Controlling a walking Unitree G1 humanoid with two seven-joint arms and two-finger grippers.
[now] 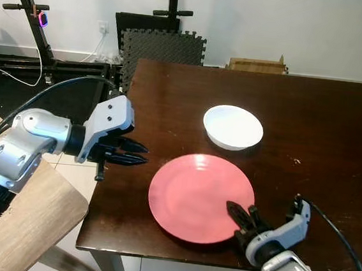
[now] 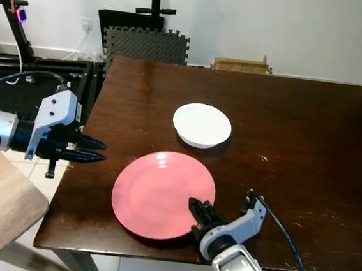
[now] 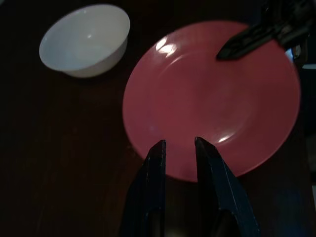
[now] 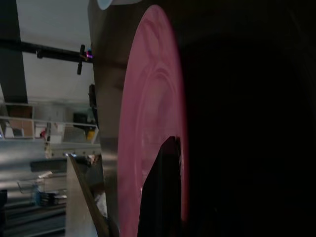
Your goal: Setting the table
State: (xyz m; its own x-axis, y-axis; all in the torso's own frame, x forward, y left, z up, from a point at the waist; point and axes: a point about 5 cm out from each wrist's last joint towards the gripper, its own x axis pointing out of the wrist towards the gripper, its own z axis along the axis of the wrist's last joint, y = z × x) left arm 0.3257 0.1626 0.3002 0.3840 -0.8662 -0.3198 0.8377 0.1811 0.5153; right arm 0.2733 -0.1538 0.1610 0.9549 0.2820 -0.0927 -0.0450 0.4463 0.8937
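A pink plate (image 1: 195, 191) lies near the front edge of the dark wooden table (image 1: 323, 123), with a white bowl (image 1: 233, 126) just behind it. My right gripper (image 1: 238, 219) is at the plate's near right rim. One black finger (image 4: 165, 173) rests on top of the rim; the other is hidden in the dark underneath, so it looks shut on the plate. My left gripper (image 1: 142, 154) hovers over the table's left edge, pointing at the plate from a short way off. Its fingers (image 3: 155, 158) stand slightly open with nothing between them.
A light wooden chair (image 1: 32, 217) stands at the table's front left corner, under my left arm. Dark foam mats (image 1: 160, 47), a black stand (image 1: 32, 12) and a cardboard box (image 1: 257, 65) line the far wall. The table's right half is bare.
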